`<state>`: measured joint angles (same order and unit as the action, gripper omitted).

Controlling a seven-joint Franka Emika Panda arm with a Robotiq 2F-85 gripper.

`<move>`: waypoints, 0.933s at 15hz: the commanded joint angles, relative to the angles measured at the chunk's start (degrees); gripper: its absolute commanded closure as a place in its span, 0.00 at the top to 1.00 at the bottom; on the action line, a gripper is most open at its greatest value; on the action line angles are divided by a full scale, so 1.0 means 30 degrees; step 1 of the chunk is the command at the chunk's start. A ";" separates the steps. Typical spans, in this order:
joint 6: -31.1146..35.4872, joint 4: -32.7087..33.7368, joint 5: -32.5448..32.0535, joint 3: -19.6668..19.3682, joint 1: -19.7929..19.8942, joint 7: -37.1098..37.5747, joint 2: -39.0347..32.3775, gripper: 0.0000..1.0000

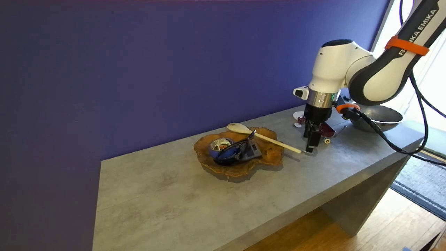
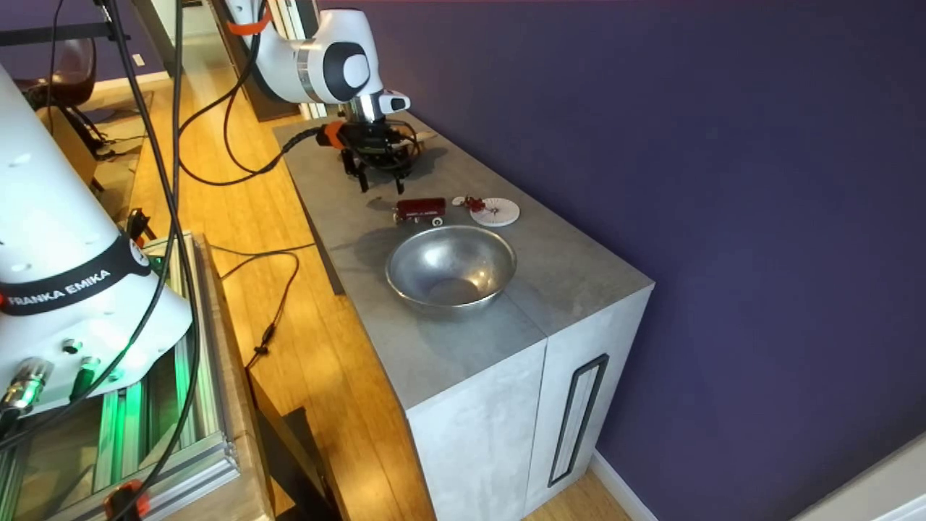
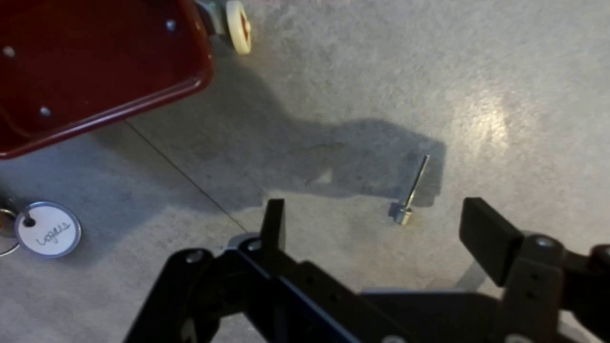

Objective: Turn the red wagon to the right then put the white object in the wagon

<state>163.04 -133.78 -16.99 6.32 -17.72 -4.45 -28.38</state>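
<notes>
Robot base (image 2: 65, 224) foremost, gripper (image 2: 382, 187) beyond

Just beside the metal bowl (image 2: 448, 266) stands the red wagon (image 2: 423, 208); next to it, toward the wall (image 2: 723, 217), lies the white object (image 2: 498, 213), details too small to tell. A pale spoon (image 1: 270, 139) juts off the wooden tray (image 1: 271, 154) toward the gripper. Grey counter (image 1: 156, 205) stretches from tray to front edge (image 1: 324, 197). Fingers (image 3: 491, 238) stand wide apart, a small metal pin (image 3: 413, 192) showing between in the wrist view.

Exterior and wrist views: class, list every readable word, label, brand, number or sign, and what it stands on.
"FRANKA EMIKA": robot's black base band
"FRANKA EMIKA", partly hidden by the orange strap: arm's black panel
"vogans", probably: round handwritten tag
Too small or blurred: lettering on the red wagon and tape roll
</notes>
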 commanded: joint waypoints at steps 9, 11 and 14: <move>0.0278 0.0622 -0.0231 -0.0143 0.0058 -0.0628 -0.0768 0.23; 0.0220 0.0679 -0.0211 -0.0090 0.0085 -0.0746 -0.0798 0.38; 0.0190 0.0728 -0.0190 -0.0036 0.0137 -0.0925 -0.0813 0.60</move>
<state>163.19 -132.50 -16.99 6.02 -17.65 -6.20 -29.93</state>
